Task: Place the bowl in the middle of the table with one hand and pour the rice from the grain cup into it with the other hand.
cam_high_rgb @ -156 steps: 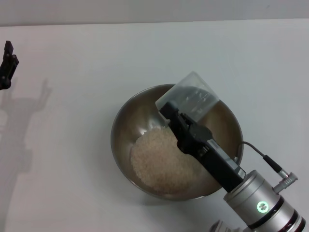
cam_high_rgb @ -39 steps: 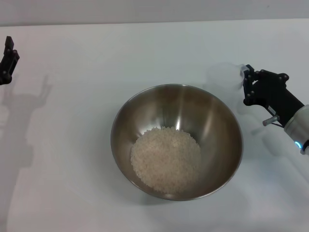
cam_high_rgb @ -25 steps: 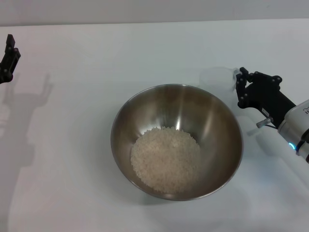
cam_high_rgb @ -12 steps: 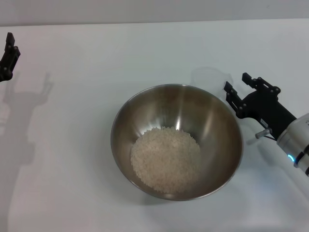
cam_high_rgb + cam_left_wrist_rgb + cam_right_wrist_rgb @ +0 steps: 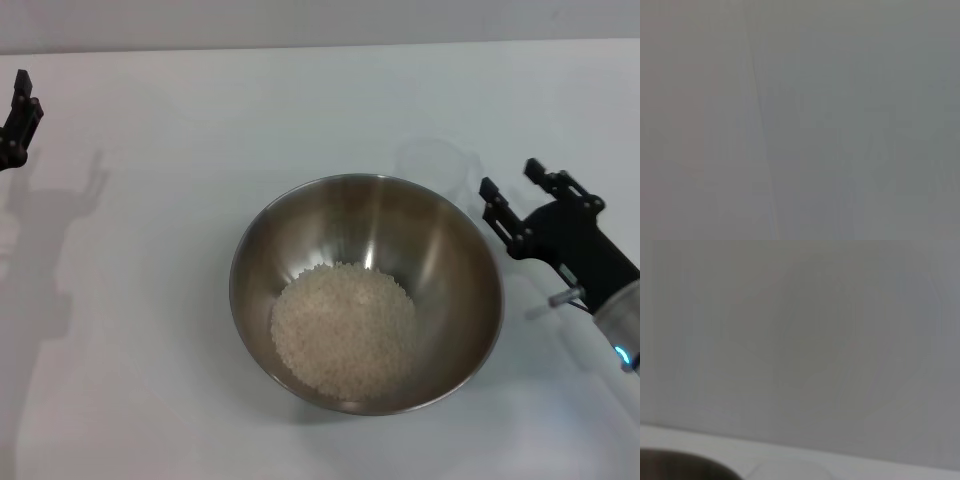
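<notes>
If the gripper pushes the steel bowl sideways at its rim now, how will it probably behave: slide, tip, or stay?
The bowl would probably rock or tip before sliding: its walls curve down to a narrow bottom. The rice heaped low inside adds weight, so it likely settles back. On the smooth white table it may also skid easily.

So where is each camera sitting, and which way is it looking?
Head view: up on the robot's head, looking forward and down at the table, the bowl of rice and the grain cup; the open right hand and, far left, the left hand show.
Left wrist view: on the left arm, facing a blank grey surface; no body shows.
Right wrist view: on the right arm, facing a pale wall; no body shows.
Shared: the bowl's rim also appears in the right wrist view.
</notes>
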Tool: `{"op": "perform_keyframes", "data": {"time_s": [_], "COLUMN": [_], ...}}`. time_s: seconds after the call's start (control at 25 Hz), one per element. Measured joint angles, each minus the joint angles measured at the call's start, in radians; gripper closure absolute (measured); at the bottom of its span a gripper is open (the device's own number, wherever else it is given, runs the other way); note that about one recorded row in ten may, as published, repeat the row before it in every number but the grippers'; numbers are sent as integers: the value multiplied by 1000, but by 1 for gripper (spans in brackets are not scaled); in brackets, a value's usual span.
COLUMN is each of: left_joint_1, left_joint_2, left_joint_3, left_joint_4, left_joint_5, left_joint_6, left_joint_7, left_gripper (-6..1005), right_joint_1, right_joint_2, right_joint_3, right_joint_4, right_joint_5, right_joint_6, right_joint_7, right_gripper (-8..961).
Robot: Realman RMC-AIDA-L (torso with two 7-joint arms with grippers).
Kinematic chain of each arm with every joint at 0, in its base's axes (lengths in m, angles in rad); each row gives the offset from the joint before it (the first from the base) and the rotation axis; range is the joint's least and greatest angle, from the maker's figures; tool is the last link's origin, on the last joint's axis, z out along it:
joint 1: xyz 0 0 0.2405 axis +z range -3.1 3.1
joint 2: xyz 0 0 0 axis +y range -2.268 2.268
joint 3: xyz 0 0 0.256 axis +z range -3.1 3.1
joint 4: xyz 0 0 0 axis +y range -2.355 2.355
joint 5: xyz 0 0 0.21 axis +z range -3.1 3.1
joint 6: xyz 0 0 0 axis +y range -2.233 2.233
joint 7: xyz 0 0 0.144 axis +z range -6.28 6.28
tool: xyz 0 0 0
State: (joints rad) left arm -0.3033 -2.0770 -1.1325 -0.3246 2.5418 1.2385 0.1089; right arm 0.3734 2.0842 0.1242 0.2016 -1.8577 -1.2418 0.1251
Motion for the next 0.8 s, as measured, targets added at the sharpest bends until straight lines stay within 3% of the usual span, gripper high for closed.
{"op": "perform_keyframes", "data": {"time_s": [0.16, 0.4, 0.6, 0.8], "left_joint_1": [1, 5, -3, -6], "left_joint_2": [0, 1, 1, 2], "left_joint_3": [-3, -4, -6, -14], "left_joint_4": [2, 13, 27, 25], "left_joint_5": [0, -1, -4, -7], "left_joint_6": [-1, -2, -21, -34], "left_joint_7": [0, 0, -12, -27], "left_gripper": [172, 172, 172, 172], "right_joint_1": [-56, -189, -241, -246], "right_joint_2": [-1, -1, -2, -2], "right_joint_3": [2, 60, 129, 169], "right_joint_4": [10, 21, 9, 3], "right_joint_5": [2, 13, 13, 15], "right_joint_6": [-87, -316, -414, -446], "right_joint_7": [11, 13, 13, 5], "right_gripper": [307, 245, 193, 142]}}
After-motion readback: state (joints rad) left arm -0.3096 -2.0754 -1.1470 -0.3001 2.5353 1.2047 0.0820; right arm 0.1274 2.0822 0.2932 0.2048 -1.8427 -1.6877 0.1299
